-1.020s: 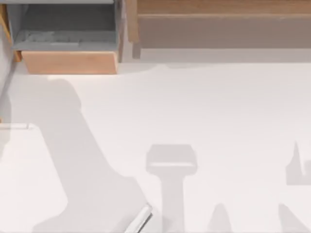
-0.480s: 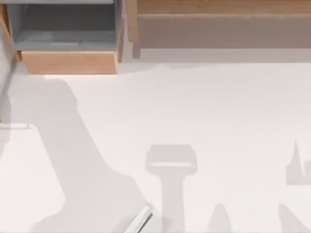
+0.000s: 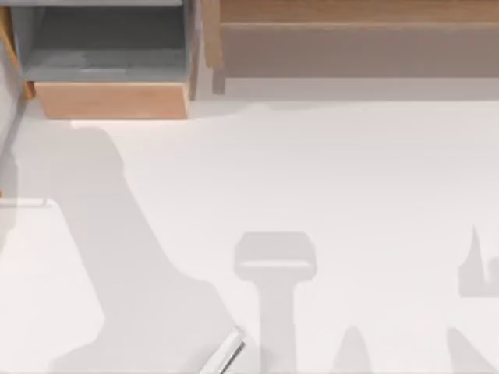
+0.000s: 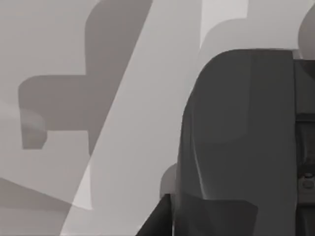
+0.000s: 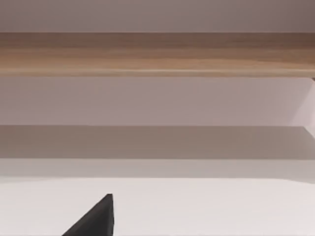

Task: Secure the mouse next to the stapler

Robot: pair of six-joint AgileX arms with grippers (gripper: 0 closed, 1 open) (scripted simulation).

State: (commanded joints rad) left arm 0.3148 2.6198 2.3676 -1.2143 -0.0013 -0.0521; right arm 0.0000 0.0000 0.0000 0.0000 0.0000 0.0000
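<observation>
- Left gripper: open or closed, cannot tell. A dark rounded body (image 4: pixel 241 137) sits right against the left wrist camera over the table (image 3: pixel 327 171). Could be the mouse in hand, but that's a guess
- Mouse position: cannot tell for sure
- Right gripper (image 5: pixel 93 220): low over the table near the right side, facing the far wooden shelf (image 5: pixel 157 51). State cannot tell, looks parked out of the way
- Near edge: short silver bar (image 3: pixel 226 352) among arm shadows
- Far left: drawer (image 3: pixel 109 100) pulled open, likely so the mouse can go in and be shut away; stapler location unclear
</observation>
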